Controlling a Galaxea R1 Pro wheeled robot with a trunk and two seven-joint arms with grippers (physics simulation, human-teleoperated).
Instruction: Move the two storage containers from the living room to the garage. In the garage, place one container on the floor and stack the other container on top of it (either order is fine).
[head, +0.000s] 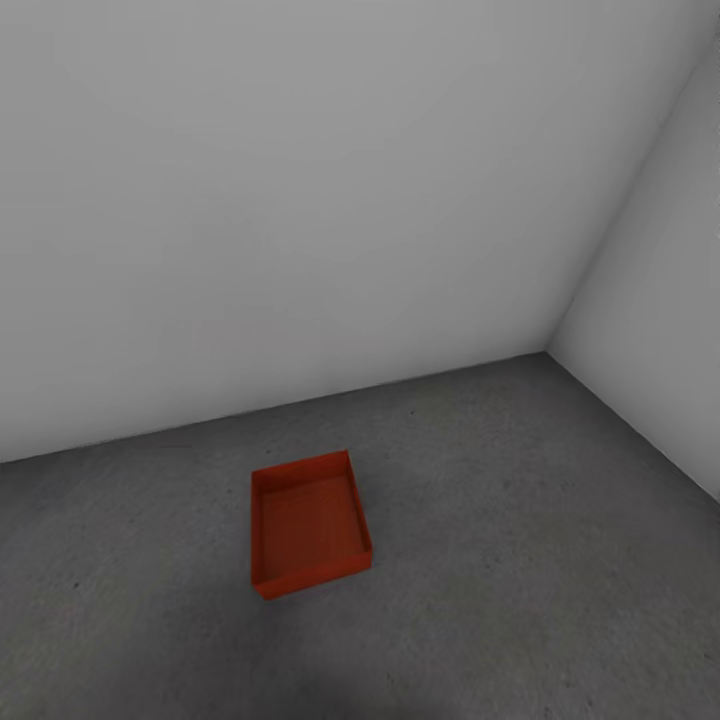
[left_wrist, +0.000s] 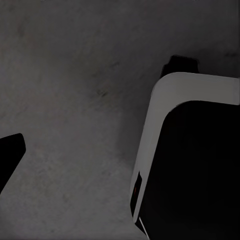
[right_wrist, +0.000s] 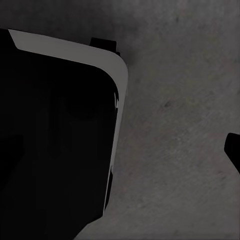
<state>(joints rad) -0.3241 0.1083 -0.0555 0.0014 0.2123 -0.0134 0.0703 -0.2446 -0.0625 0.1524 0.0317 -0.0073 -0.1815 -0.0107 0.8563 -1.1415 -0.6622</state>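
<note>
a bare garage corner: two plain white walls (head: 300, 200) meet at the right, above a dark grey mottled concrete floor (head: 520, 520). one orange-red storage container (head: 308, 524) sits open side up on the floor, near the back wall, ahead of the robot and slightly to its left, its long axis running roughly away from the camera. it looks empty, with nothing stacked on it. both wrist views look down at concrete beside the robot's white-and-black base (left_wrist: 190, 160), suggesting both arms hang low at its sides. a dark sliver at each view's edge may be a fingertip; i cannot tell whether either gripper is open or holding anything, or which arm is nearer.
</note>
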